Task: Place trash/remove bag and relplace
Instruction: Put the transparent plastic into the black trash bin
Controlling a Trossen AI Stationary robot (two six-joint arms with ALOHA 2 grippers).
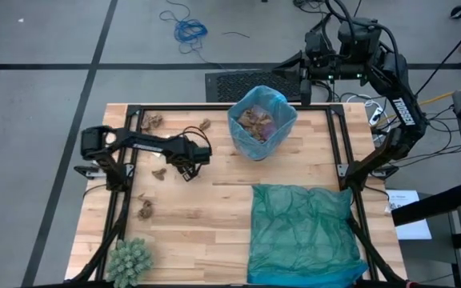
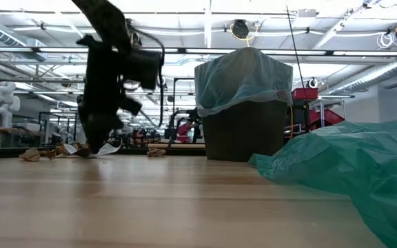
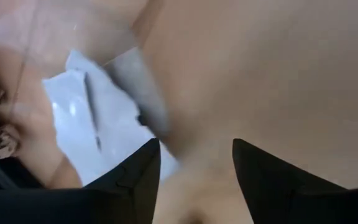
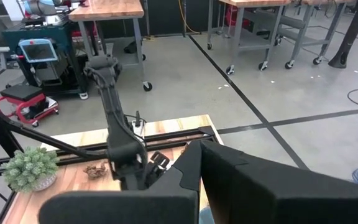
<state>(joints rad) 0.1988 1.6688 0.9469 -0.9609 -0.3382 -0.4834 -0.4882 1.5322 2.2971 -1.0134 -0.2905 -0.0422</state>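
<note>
The bin (image 1: pixel 261 120) stands at the table's far middle, lined with the light blue bag (image 2: pixel 243 79); brown trash and a pink wad (image 1: pixel 256 122) lie inside. Loose brown trash lumps (image 1: pixel 152 122) (image 1: pixel 158 172) (image 1: pixel 145 210) rest on the table's left half. My left gripper (image 3: pixel 194 155) is open, low over the table left of the bin, pointing steeply down. A white paper scrap (image 3: pixel 95 130) lies flat beside one finger. My right gripper (image 1: pixel 304 80) is shut and raised behind the bin. My left gripper comes from above, slanting down. One finger (image 3: pixel 143 171) stands at the white scrap's near edge (image 3: pixel 160 163); I cannot tell whether it touches the paper. Bare table and a corner of the white scrap show between the fingers.
A teal-green plastic bag (image 1: pixel 302 232) lies spread over the table's near right. A green spiky plant ball (image 1: pixel 128 260) sits at the near left corner. Black frame rails (image 1: pixel 118 192) run along the left and right sides.
</note>
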